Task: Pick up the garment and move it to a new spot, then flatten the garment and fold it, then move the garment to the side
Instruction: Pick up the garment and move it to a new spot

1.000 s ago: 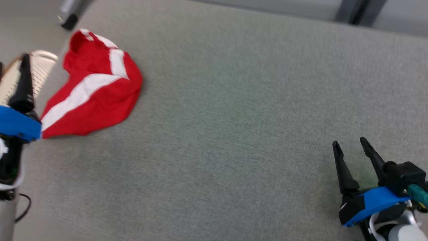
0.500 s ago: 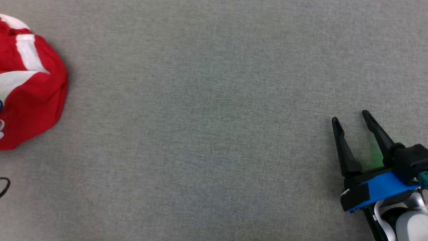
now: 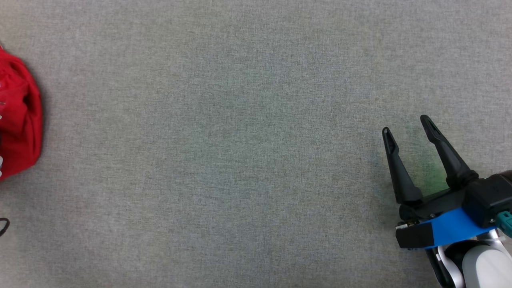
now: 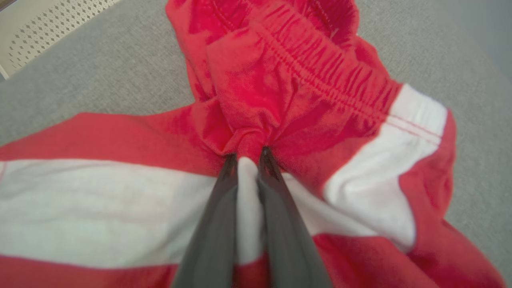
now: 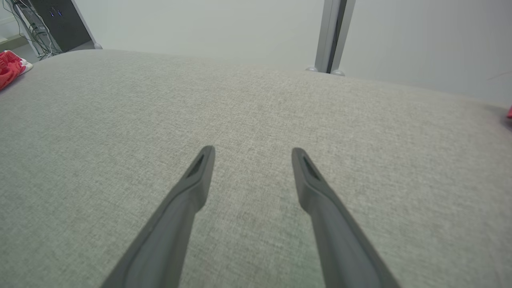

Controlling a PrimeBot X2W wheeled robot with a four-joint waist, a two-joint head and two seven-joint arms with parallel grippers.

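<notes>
Your left claw [image 4: 248, 154] pinches the garment [image 4: 296, 80], and your right claw [image 3: 406, 126] stands spread, well apart from it.

In the left wrist view your two fingers are pressed almost together on a bunched fold of the garment, where its white stripe meets the red cloth just below the gathered waistband. The rest of the garment lies crumpled on the grey tabletop [image 4: 100, 80] around that pinch. A white perforated panel [image 4: 48, 28] shows beyond the garment, past the tabletop's edge. In the head view the garment sits at the far left edge. Your right claw is far to the garment's right, over bare tabletop, with its fingers wide and nothing between them.
</notes>
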